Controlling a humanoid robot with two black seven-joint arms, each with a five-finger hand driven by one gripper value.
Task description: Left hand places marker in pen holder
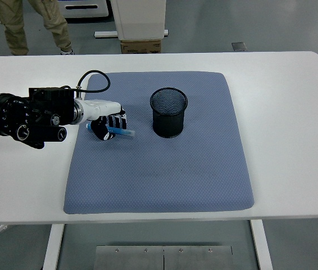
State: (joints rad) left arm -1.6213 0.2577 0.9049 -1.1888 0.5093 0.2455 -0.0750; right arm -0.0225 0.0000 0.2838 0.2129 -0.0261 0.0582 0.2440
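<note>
A blue marker (123,133) lies nearly flat over the blue-grey mat (159,169), its tip pointing right. My left hand (107,123), white with dark fingers, is curled around the marker's middle, low over the mat's left part. The black mesh pen holder (168,112) stands upright on the mat, about a hand's width to the right of the marker's tip. Nothing shows inside the holder. The right arm is out of view.
The mat covers the middle of the white table (294,112). A black cable (91,79) loops above my left wrist. A person's legs (32,25) stand beyond the far left edge, and a cardboard box (141,46) sits behind the table.
</note>
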